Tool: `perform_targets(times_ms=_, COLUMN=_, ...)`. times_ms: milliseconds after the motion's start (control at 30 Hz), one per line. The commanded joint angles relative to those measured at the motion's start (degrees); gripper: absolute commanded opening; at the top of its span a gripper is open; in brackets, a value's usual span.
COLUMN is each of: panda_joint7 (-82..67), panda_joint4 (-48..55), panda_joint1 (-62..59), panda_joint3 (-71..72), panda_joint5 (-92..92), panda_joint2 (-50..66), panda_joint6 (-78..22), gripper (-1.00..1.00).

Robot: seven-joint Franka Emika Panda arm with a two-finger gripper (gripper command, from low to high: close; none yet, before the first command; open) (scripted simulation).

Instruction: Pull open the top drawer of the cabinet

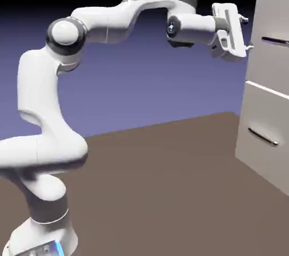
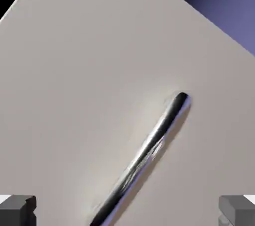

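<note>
The cabinet (image 1: 270, 0) stands at the exterior view's right, pale grey-beige with two stacked drawer fronts. The top drawer (image 1: 275, 60) looks closed, and its dark bar handle (image 1: 276, 40) faces my gripper (image 1: 246, 34). My gripper is open and level with that handle, a short gap to its left, touching nothing. In the hand view the top drawer front (image 2: 89, 80) fills the picture. Across it the handle (image 2: 154, 145) runs diagonally toward the bottom edge. My gripper (image 2: 127, 211) shows only its grey fingertips (image 2: 17, 210) at the bottom corners, wide apart.
Below the top drawer sits the second drawer front (image 1: 262, 159) with its own bar handle (image 1: 264, 136); its face reaches further left than the top one. The brown table (image 1: 158, 192) spreads between the arm's base (image 1: 45, 232) and the cabinet.
</note>
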Motion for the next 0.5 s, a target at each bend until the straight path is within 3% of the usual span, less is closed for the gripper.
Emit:
perform_targets(times_ms=0, panda_joint7=-0.4, panda_joint4=1.4, panda_joint1=-2.1, panda_joint3=2.0, panda_joint5=2.3, panda_joint2=0.0, panda_joint6=0.0, gripper=0.00)
perform_targets(times_ms=467, panda_joint7=-3.2, panda_joint4=19.0, panda_joint1=-27.5, panda_joint3=25.4, panda_joint5=27.2, panda_joint2=-1.2, panda_joint6=0.5, gripper=0.00)
